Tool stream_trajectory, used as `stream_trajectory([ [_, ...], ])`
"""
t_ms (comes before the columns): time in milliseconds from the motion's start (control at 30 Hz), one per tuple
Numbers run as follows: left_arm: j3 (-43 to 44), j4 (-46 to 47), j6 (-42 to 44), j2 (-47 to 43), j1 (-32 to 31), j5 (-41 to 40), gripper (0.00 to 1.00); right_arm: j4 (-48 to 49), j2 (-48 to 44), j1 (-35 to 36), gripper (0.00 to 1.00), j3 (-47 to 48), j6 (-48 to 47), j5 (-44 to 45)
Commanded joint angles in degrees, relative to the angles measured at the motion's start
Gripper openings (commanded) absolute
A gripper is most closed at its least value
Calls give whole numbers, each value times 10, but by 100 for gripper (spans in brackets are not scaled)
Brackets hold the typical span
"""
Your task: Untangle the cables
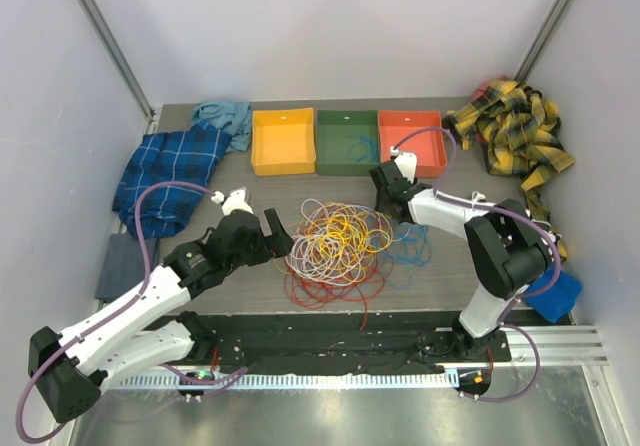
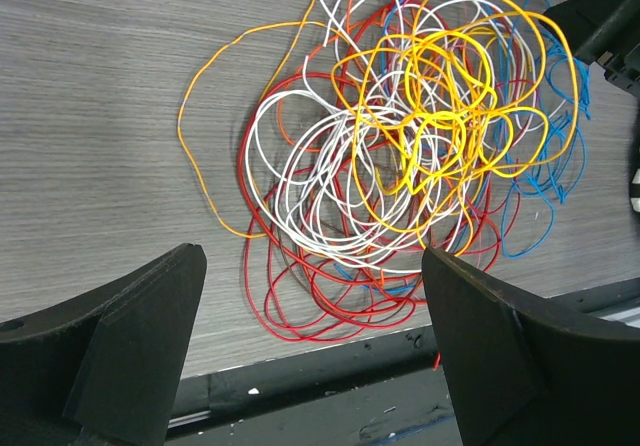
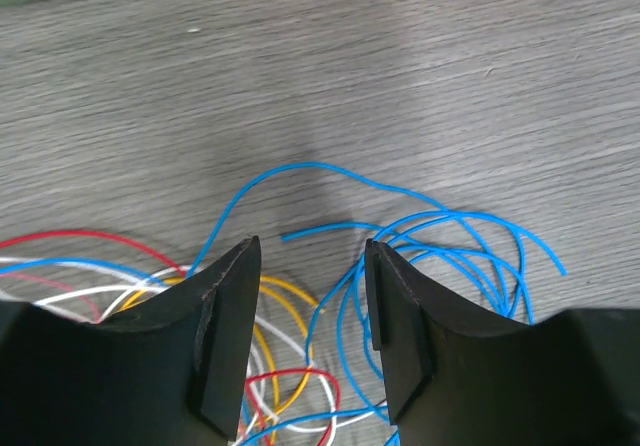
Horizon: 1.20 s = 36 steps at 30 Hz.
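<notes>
Left gripper [image 1: 280, 229] is at the left edge of the cable heap. Its jaws are spread wide and released, with nothing between them and nothing touched. In its wrist view the two fingers [image 2: 130, 336] frame the heap from one side. Right gripper [image 3: 311, 246] is at the heap's far right side. Its jaws are partly open with a clear gap and are not clamped on anything. Blue cables [image 3: 450, 231] lie loose under and beside those jaws, and one free blue end shows in the gap. Cannot tell if the fingertips touch a strand. Cables [image 1: 338, 241] form one tangled heap in the middle of the worktop [image 1: 300, 188]. Yellow and orange loops are on top, white ones are in the middle, and red loops spill toward the near edge. In the left wrist view a single orange loop [image 2: 205, 136] sticks out on the picture's left. The blue strands spread to the right of the heap, and the right arm reaches over them and hides part of them from above. A row of three bins stands at the far edge: yellow bin [image 1: 283, 143], green bin [image 1: 335, 144], red bin [image 1: 425, 146]. A blue cable [image 1: 362, 149] lies in the green one. Blue plaid cloth [image 1: 170, 171] is at far left with a teal cloth [image 1: 225, 116] behind it. Yellow plaid cloth [image 1: 515, 131] is at far right. All cloths are well apart from the heap.
</notes>
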Motion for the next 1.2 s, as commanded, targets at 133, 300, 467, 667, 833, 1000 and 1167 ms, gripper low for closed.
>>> stream_trajectory([
  [133, 6, 20, -4, 10, 0, 8, 95, 1, 53, -4, 54, 55, -21, 37],
  [300, 2, 13, -2, 3, 0, -2, 95, -4, 87, -8, 54, 69, -18, 40],
  [467, 5, 5, 1, -1, -1, -8, 95, -8, 85, -26, 51, 41, 1, 33],
  [667, 7, 9, 5, -1, 0, -2, 95, -4, 60, -34, 46, -14, 28, 16],
  [833, 7, 11, 0, 6, -1, 12, 94, 9, 54, -46, 24, -45, 51, -20],
  [1000, -6, 11, -8, -12, -1, 13, 94, 36, 40, -54, 1, -86, 62, -48],
  [1167, -9, 18, -14, -17, -1, 14, 94, 63, -50, -46, 21, -125, 68, -38],
])
